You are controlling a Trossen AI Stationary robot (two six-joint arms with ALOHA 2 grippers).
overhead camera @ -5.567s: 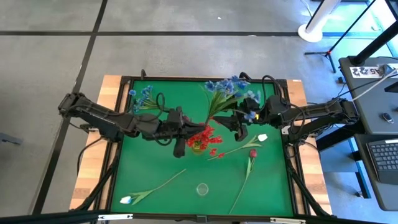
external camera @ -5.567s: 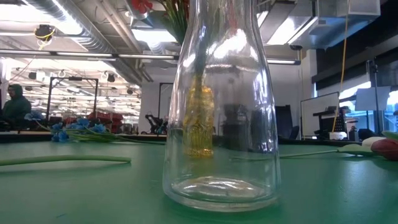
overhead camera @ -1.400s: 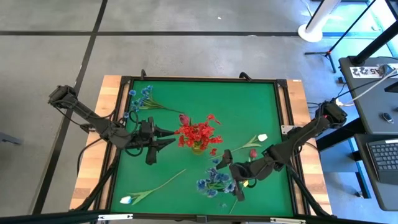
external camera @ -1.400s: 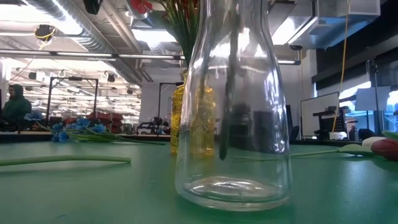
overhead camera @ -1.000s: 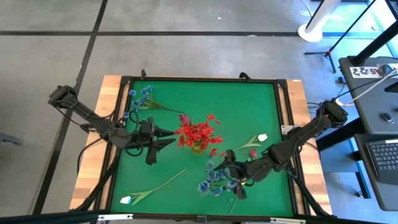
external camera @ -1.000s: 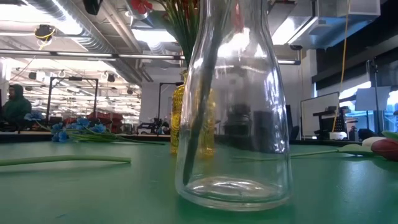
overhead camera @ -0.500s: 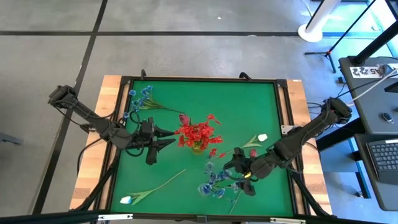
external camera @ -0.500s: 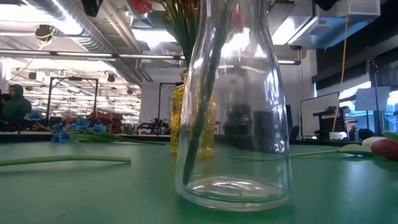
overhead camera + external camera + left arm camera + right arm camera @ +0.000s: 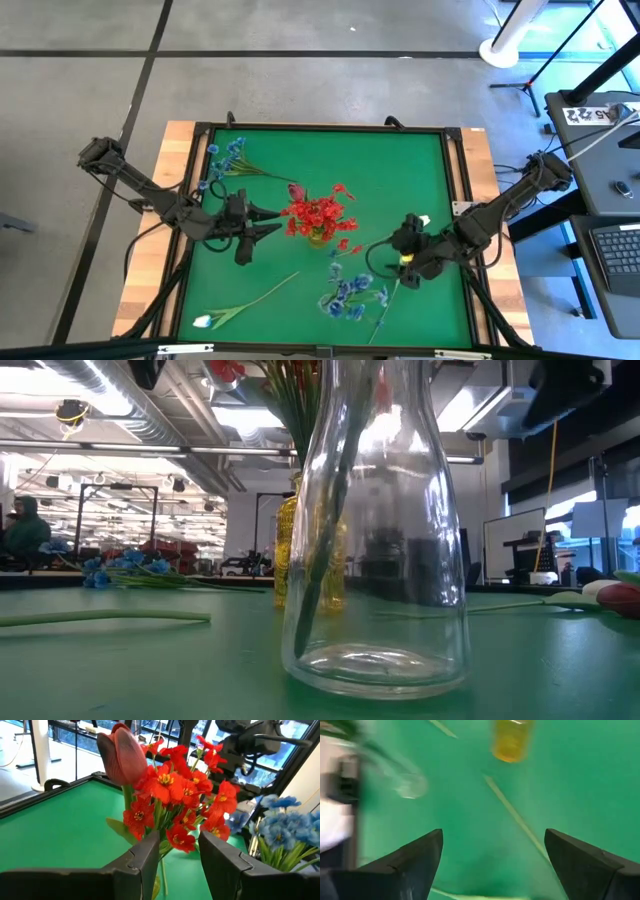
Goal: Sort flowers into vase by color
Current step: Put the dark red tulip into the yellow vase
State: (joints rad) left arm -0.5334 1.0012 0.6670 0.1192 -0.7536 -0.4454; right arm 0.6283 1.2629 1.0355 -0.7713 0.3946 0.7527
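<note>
Blue flowers [image 9: 350,295] stand in the clear vase [image 9: 375,560] near edge, red flowers [image 9: 318,215] mid-table. Right gripper [image 9: 408,240] spread wide, empty, beside the white tulip [image 9: 423,220]; left gripper [image 9: 262,220] part-open, prob. empty. Stems light, springy, slippery: pinch mid-stem.

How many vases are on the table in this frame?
2. A yellow vase stands at the table's centre holding red flowers. A clear glass vase stands near the front edge holding blue flowers; from above its blossoms hide it.
</note>
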